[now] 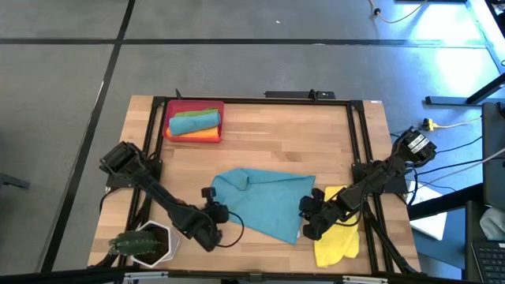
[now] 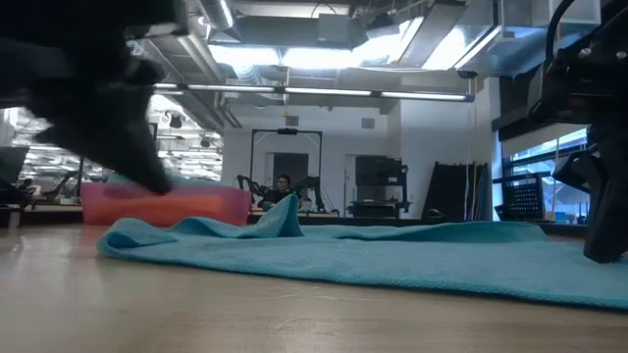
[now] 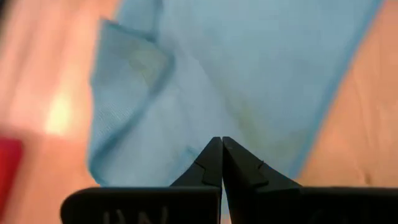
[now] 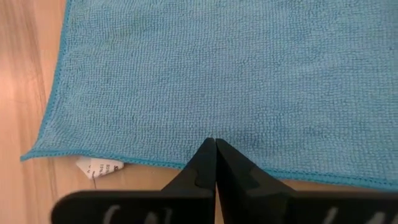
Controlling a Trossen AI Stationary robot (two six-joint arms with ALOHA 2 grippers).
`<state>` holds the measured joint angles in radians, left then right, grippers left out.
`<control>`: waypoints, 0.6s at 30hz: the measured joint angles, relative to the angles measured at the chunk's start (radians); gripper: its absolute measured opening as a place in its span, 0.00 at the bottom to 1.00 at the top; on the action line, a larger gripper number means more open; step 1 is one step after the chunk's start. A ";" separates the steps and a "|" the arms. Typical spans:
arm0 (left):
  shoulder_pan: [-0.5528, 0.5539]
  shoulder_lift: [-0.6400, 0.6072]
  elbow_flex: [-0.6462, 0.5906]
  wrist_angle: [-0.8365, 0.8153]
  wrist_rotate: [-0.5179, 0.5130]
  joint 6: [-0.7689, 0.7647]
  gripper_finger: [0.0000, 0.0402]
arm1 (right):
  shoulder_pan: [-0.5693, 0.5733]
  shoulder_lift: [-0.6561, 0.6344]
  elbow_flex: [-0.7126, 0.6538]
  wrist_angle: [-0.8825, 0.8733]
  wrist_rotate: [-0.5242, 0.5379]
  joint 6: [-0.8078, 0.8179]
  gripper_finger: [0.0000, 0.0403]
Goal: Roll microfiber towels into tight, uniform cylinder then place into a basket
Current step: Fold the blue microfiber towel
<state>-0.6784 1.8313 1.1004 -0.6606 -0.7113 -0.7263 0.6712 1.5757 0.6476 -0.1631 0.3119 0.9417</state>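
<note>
A teal-blue towel (image 1: 264, 201) lies spread on the wooden table, with one corner (image 3: 134, 62) folded over on itself and a small ridge (image 2: 289, 211) standing up. My left gripper (image 1: 213, 197) is shut and hovers over the towel's left end (image 3: 221, 142); in the low view (image 2: 157, 176) it shows clear above the cloth. My right gripper (image 1: 312, 211) is shut at the towel's right edge (image 4: 214, 143). A yellow towel (image 1: 335, 241) lies under my right arm. The red basket (image 1: 170, 130) at the far left holds rolled green, teal and orange towels (image 1: 193, 122). My right gripper sets its shut fingertips (image 4: 205, 155) down on the towel just inside its hemmed right edge (image 4: 249, 163), beside the white label (image 4: 99, 165). The fingers slant down from the table's right side. The cloth lies flat on the table around them; I cannot tell whether any is pinched.
A white pot with a plant (image 1: 146, 244) stands at the near left corner, close beside my left arm. A black frame (image 1: 355, 142) runs along the table's edges. Bare wood shows between the basket and the teal towel.
</note>
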 joint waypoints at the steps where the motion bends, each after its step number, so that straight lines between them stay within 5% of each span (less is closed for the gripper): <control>1: 0.005 0.000 0.000 0.021 -0.034 0.016 0.00 | 0.000 0.000 0.000 0.000 0.000 0.000 0.01; 7: 0.109 0.010 0.000 0.275 -0.074 0.166 0.00 | -0.010 0.000 0.000 0.000 0.000 -0.002 0.03; 13: 0.249 0.032 0.001 0.456 0.057 0.289 0.00 | -0.015 0.000 0.000 -0.003 0.000 -0.002 0.03; 18: 0.334 0.060 0.001 0.451 0.158 0.290 0.00 | -0.015 0.000 0.000 -0.012 0.000 -0.003 0.03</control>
<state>-0.3445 1.8914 1.1011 -0.2100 -0.5534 -0.4358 0.6563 1.5757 0.6476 -0.1746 0.3115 0.9390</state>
